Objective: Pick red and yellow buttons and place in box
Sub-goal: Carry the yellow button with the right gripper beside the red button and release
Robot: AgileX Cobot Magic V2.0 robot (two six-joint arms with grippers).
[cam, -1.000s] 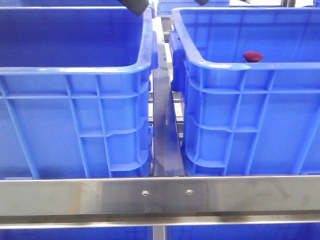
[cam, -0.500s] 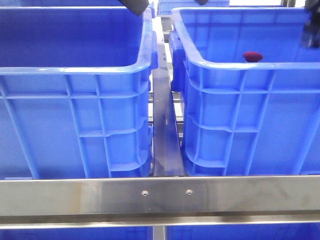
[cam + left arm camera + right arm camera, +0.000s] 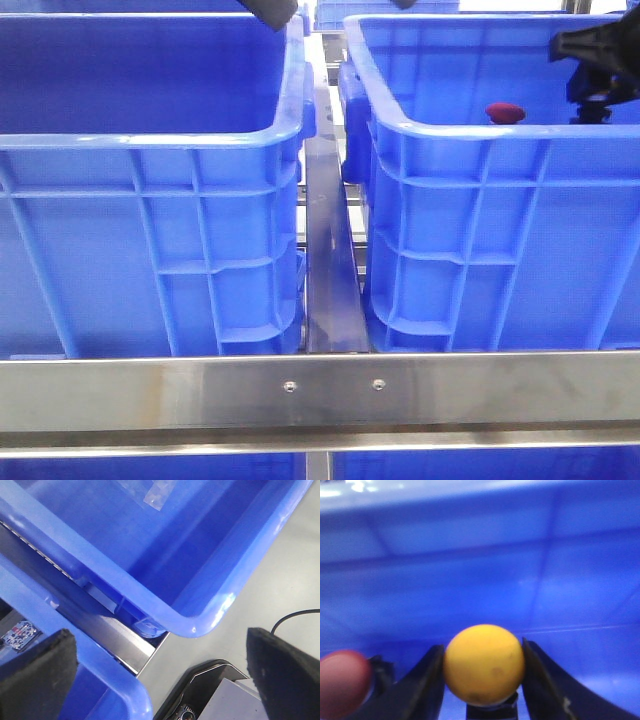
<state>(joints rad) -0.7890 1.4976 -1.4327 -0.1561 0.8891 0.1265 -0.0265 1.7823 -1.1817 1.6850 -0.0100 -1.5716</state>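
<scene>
Blue moulded plastic fills nearly every view: two large crates with ribbed, gridded outer walls and thick rolled rims are seen side by side behind a brushed steel rail [image 3: 320, 390] fixed with two small screws, a narrow metal channel [image 3: 328, 280] running between them. Inside the right-hand box [image 3: 450, 135], close to its near wall, the dark red button [image 3: 505, 113] is partly hidden by the rim, so only its smooth domed top can be made out. The right gripper [image 3: 592, 100] is shown low over the same box, near its right edge, as a black jointed shape cut off by the frame. In the right wrist view the yellow button [image 3: 484, 664], a smooth matte rounded cap with a few faint marks, is clamped between the two dark curved fingers [image 3: 422, 685], which press against its sides; the blurred red cap appears at the picture's edge against the glossy blue inner wall. The left-hand crate [image 3: 150, 140] shows only bare walls from the front, its floor being out of sight. The left gripper [image 3: 160, 680] is held wide apart above a rounded crate corner, its black foam-textured pads [image 3: 37, 672] at the picture's sides, nothing between them.
</scene>
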